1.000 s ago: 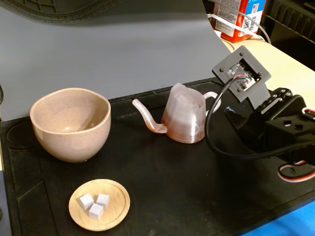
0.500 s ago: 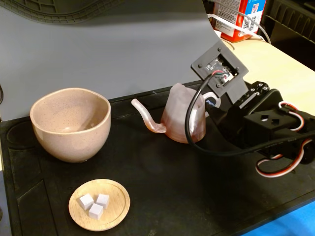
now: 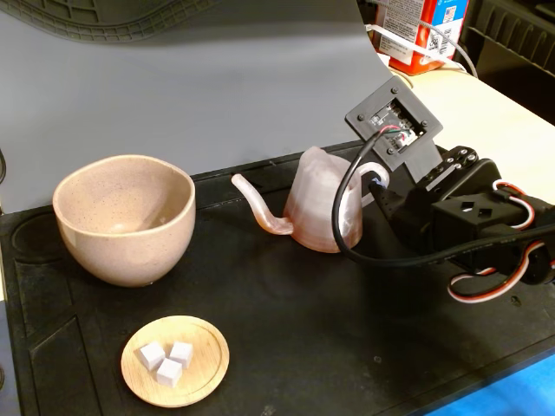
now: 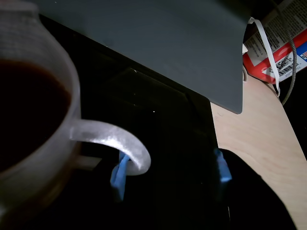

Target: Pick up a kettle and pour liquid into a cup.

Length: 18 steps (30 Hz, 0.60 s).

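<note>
Reaching in from the right of the fixed view, the black two-finger gripper (image 3: 378,186) sat at the loop handle (image 3: 371,170) of the small translucent pinkish-white ribbed plastic kettle (image 3: 323,202), which stood upright on the black work mat (image 3: 286,347) with its long thin curved spout (image 3: 257,206) aimed toward the large round beige-pink speckled ceramic cup (image 3: 124,217), well apart to the left. In the wrist view the fingers stood wide apart and held nothing: one blue-padded fingertip (image 4: 118,176) lay just behind the pale handle (image 4: 115,143), the other blue pad (image 4: 222,165) well clear to the right. Dark shadow showed inside the kettle's mouth.

The step in hand looked like setting the grasp on the handle. Doing it well probably called for sliding sideways until the loop sat between both pads, then closing squarely on the upright part, so the kettle would not swing or tip. A small flat round wooden dish (image 3: 175,360) with white cubes (image 3: 166,360) lay near the front, off the likely path.
</note>
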{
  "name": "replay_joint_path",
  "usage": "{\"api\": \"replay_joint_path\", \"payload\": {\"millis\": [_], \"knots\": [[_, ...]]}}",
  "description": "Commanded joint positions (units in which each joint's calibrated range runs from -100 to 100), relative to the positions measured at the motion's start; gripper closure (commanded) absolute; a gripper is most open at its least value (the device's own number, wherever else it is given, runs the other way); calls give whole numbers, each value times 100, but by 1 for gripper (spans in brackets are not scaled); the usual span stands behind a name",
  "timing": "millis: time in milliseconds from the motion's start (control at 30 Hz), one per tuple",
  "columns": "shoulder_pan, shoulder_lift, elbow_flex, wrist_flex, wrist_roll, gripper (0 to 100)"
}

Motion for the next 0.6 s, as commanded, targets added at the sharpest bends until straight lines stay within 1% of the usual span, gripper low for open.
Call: {"api": "replay_joint_path", "payload": {"millis": [0,433,467,500,567], "knots": [[19,-51,-224,-105,6,79],[-42,-42,-342,-53,12,79],[-42,-42,-342,-61,12,82],[-27,-42,-342,-105,12,88],[19,-42,-342,-105,12,92]]}}
